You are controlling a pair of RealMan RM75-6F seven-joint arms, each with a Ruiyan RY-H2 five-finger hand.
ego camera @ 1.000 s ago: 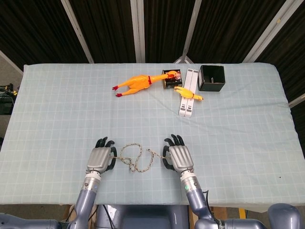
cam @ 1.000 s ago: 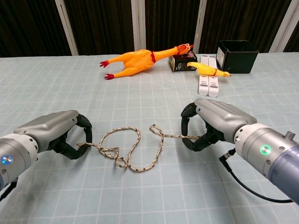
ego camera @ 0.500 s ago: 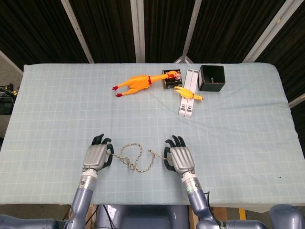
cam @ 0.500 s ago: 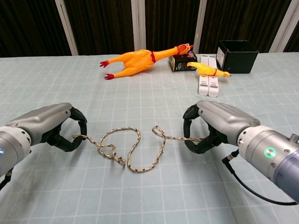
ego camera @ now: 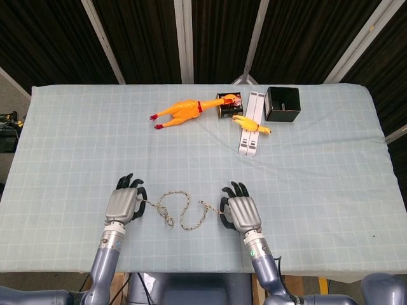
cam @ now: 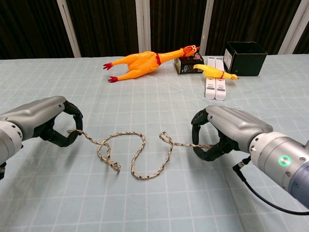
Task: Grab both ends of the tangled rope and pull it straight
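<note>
A braided rope (ego camera: 179,210) (cam: 130,152) lies in loose loops on the cloth near the front edge of the table. My left hand (ego camera: 124,204) (cam: 41,121) pinches the rope's left end, fingers curled around it. My right hand (ego camera: 241,213) (cam: 227,130) pinches the right end the same way. The stretch of rope at each hand runs nearly straight; the middle still curls, with a small knot-like crossing left of centre.
At the back stand a large rubber chicken (ego camera: 181,112), a small dark box (ego camera: 229,103), a small yellow chicken (ego camera: 251,124) lying on a white remote-like bar (ego camera: 251,121), and an open black box (ego camera: 282,103). The table (ego camera: 76,146) is covered in a pale checked cloth.
My left hand has drawn its end of the rope leftward and my right hand has shifted slightly right. The loops have opened out and the rope spans wider.
</note>
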